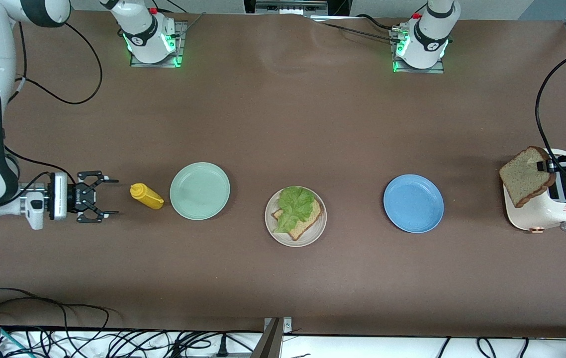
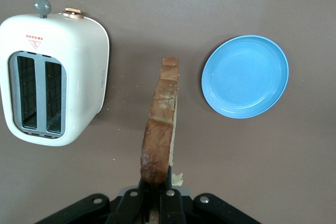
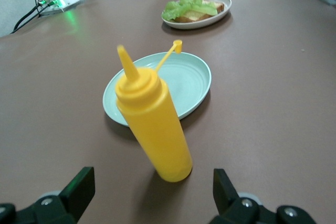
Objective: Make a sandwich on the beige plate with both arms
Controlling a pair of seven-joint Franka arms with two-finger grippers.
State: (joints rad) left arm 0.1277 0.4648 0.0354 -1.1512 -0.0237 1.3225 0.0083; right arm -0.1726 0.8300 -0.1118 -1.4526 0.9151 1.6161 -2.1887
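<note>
While clamped in the left hand [image 1: 547,166], bread slice [image 1: 525,176] above toaster [image 1: 544,203]; right hand [image 1: 112,197] agape beside bottle [image 1: 146,196].

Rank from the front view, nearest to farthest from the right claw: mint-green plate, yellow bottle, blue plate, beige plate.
From the right claw, open at the right arm's end of the table:
1. Yellow bottle, just ahead of its fingertips.
2. Mint-green plate, beside the bottle.
3. Beige plate, mid-table, holding bread and lettuce.
4. Blue plate, toward the left arm's end.
</note>
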